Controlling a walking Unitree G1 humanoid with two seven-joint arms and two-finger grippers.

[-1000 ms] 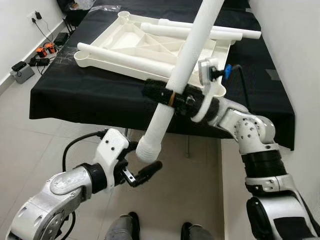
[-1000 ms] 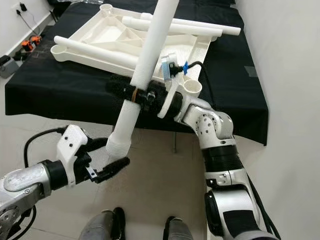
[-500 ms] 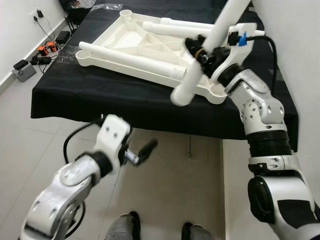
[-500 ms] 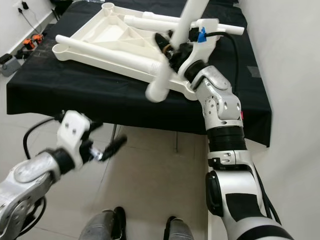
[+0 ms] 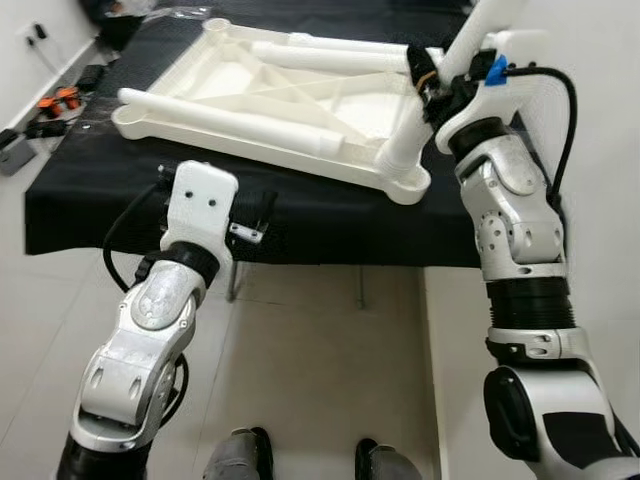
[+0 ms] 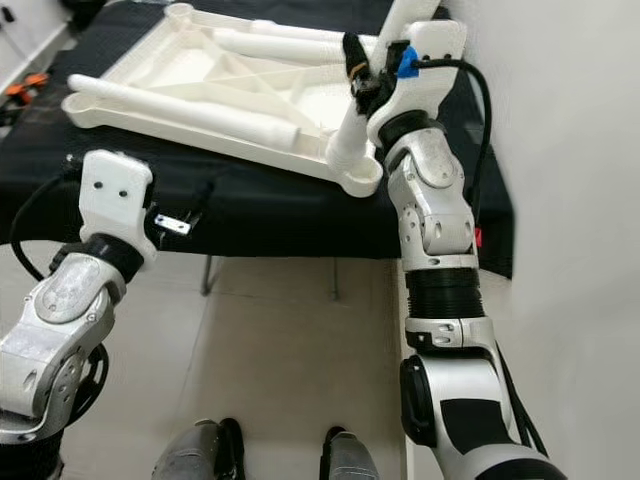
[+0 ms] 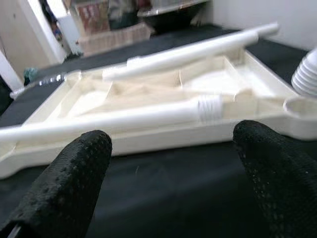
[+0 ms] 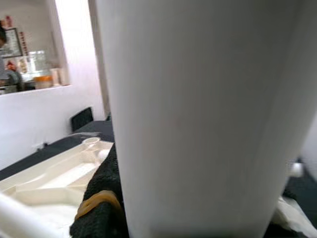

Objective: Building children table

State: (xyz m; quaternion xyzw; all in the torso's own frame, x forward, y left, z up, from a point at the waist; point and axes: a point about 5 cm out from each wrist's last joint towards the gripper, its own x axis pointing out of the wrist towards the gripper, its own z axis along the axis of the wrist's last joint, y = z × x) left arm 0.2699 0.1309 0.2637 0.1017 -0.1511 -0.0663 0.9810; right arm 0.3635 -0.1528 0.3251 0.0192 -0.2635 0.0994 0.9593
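An upside-down white table top [image 5: 290,95] lies on a table covered in black cloth [image 5: 120,190]. Three loose white legs rest on it, one along the front [image 5: 230,122] and two at the back [image 5: 330,55]. My right gripper [image 5: 432,82] is shut on a fourth white leg [image 5: 412,140], held steeply tilted. The leg's ribbed lower end hovers just above the near right corner socket [image 5: 408,187]. In the right wrist view the leg [image 8: 198,114] stands beside a black finger [image 8: 99,198]. My left gripper [image 5: 255,215] hovers open at the table's front edge, fingers [image 7: 74,173] wide apart.
A white wall [image 5: 600,150] runs close along the right side of the table. Chargers and cables [image 5: 55,100] lie on the floor at the far left. Tiled floor [image 5: 330,360] stretches below the table's front edge, with dark feet [image 5: 240,450] at the bottom.
The right gripper has swung the leg up and back, bringing its lower end from over the floor to just above the corner socket. The left gripper has risen to the table's front edge.
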